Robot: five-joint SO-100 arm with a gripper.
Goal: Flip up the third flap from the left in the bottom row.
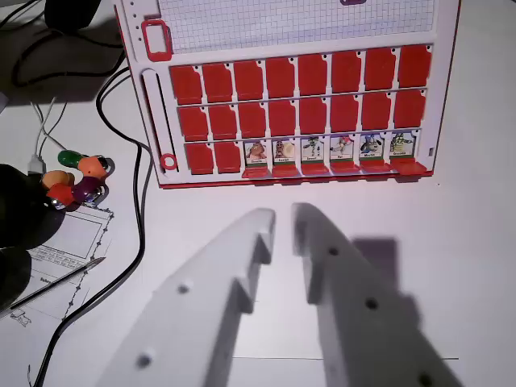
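While the white hand (282, 219) hangs low over the pale desk (476, 242), its two fingers stand slightly parted with a narrow gap between the tips, pinching nothing and touching nothing. Beyond it, toward the top of the wrist view, lies a red-and-white game board (302, 97) with three rows of flaps. All flaps in the top and middle rows lie flat, showing plain red backs. In the bottom row, the two flaps at the wrist view's left lie flat and red, while the other six stand raised and show small character pictures. The third flap from the left (255, 151) is among the raised ones, showing a face card just beside the second flat red flap (227, 156). The hand sits well apart from the board, roughly in line with the middle of the bottom row.

At the wrist view's left, black cables (139, 201) curve across the desk past a cluster of coloured balls (79, 177) in orange, green and purple. A printed sheet of paper (68, 242) lies beneath them, with a thin pen (56, 282) resting on it.
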